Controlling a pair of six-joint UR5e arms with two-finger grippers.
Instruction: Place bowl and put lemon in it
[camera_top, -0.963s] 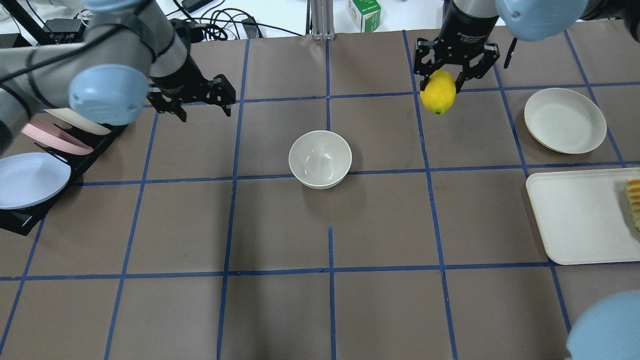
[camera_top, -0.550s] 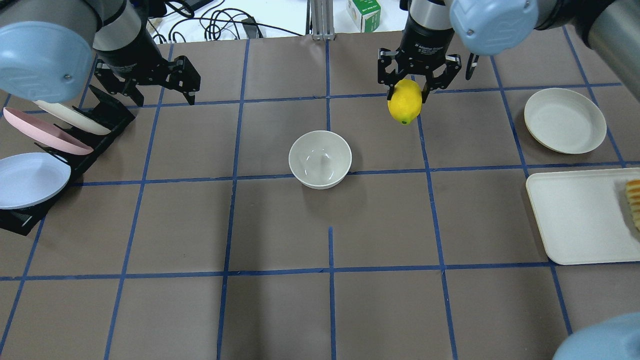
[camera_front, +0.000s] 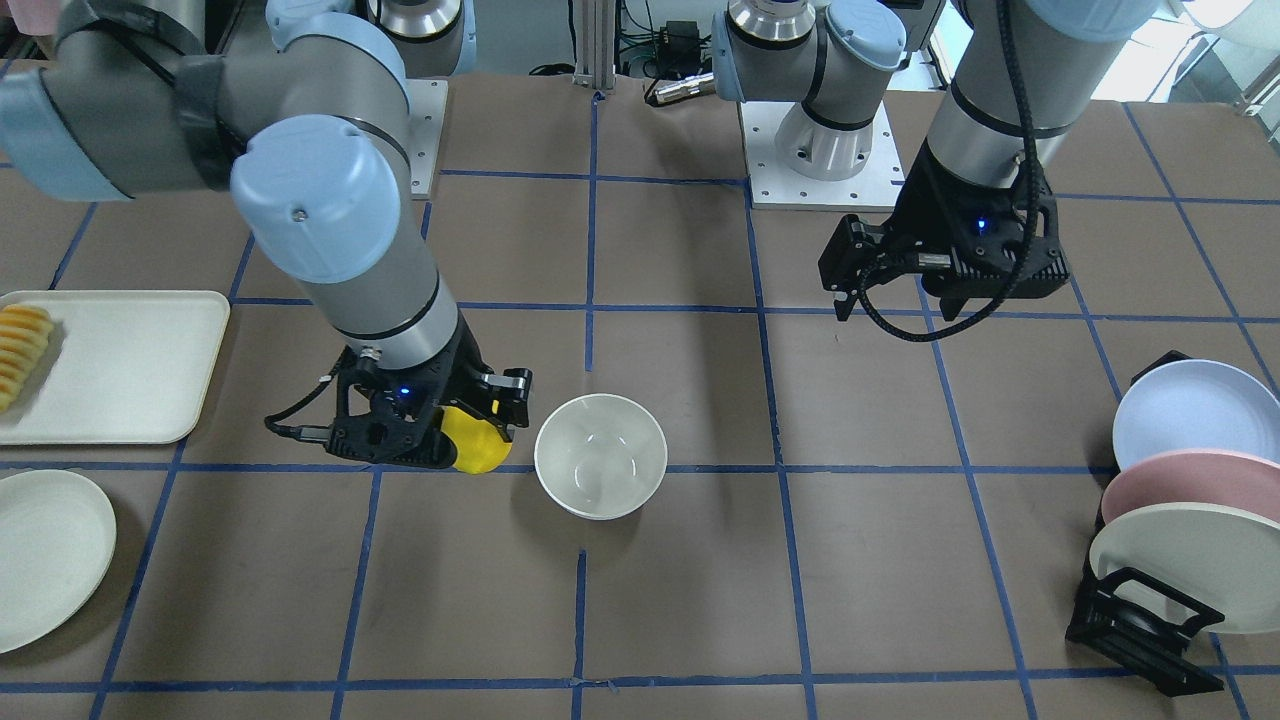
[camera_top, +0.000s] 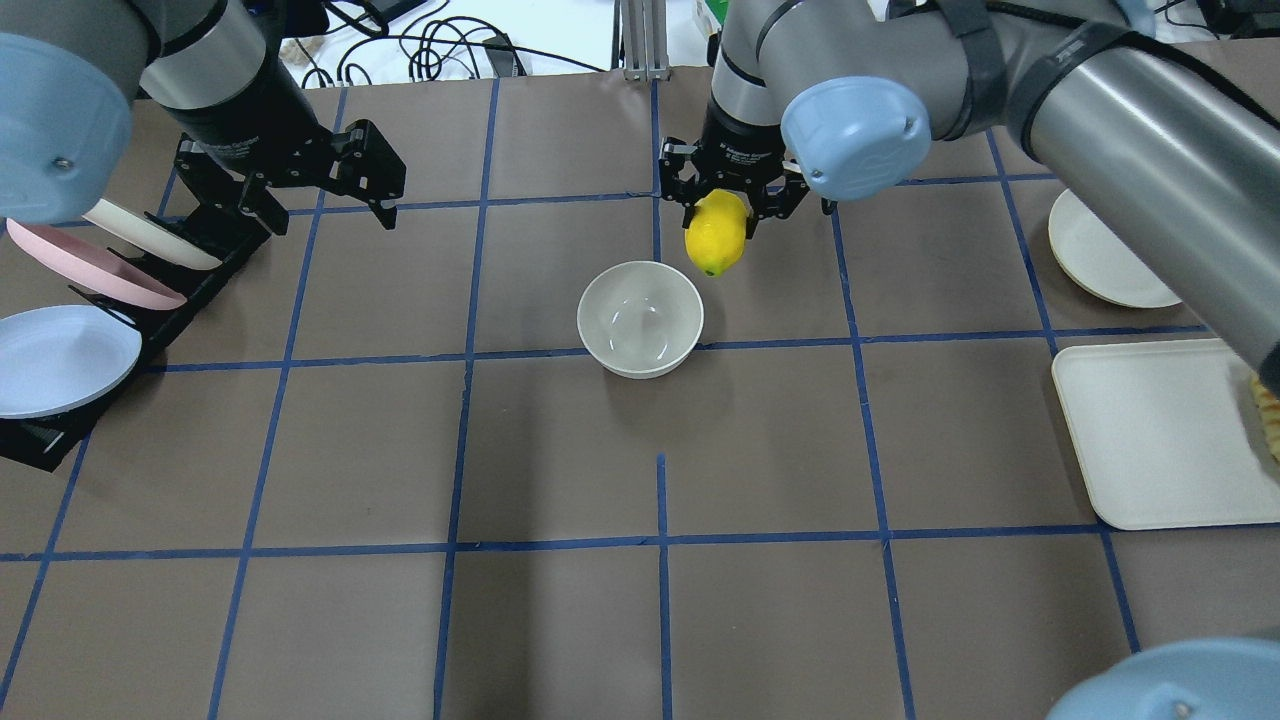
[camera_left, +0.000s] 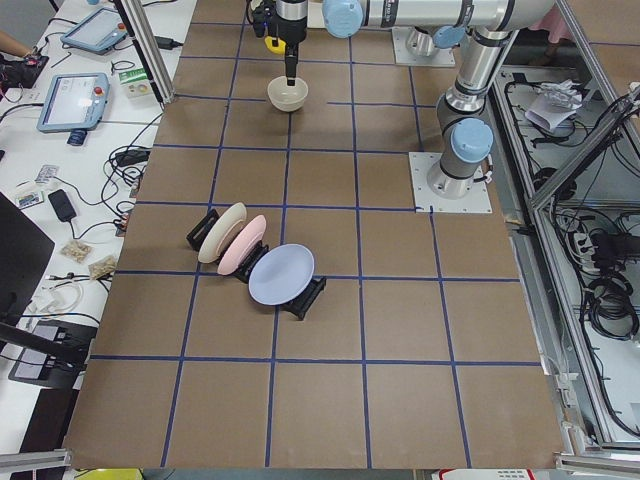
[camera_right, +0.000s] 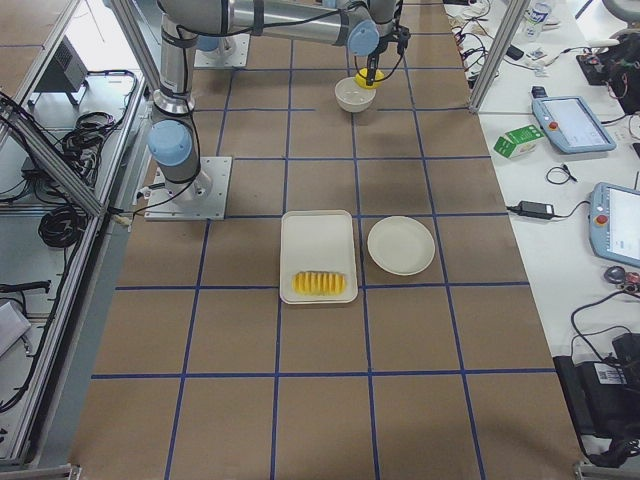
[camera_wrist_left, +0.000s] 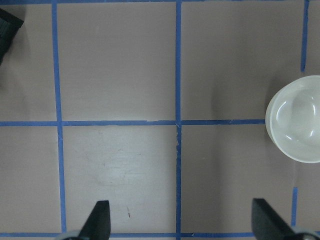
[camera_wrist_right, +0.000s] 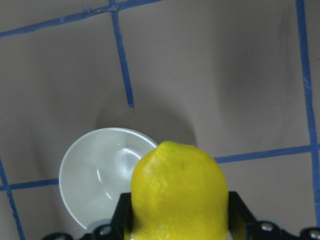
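The cream-white bowl (camera_top: 640, 318) stands upright and empty on the brown mat near the table's middle; it also shows in the front view (camera_front: 600, 468) and at the right edge of the left wrist view (camera_wrist_left: 297, 120). My right gripper (camera_top: 717, 222) is shut on the yellow lemon (camera_top: 716, 235) and holds it in the air just beside the bowl's far right rim. In the right wrist view the lemon (camera_wrist_right: 180, 192) hangs over the bowl's (camera_wrist_right: 100, 175) edge. My left gripper (camera_top: 330, 205) is open and empty, above the mat at far left.
A black dish rack (camera_top: 40, 440) with blue, pink and cream plates stands at the left edge. A flat cream plate (camera_top: 1095, 255) and a cream tray (camera_top: 1150, 430) with a ridged piece of bread lie at the right. Blue tape lines grid the mat.
My right gripper has carried the lemon left and nearer, from the far right square to the bowl's rim. My left gripper has drawn back toward the far left.
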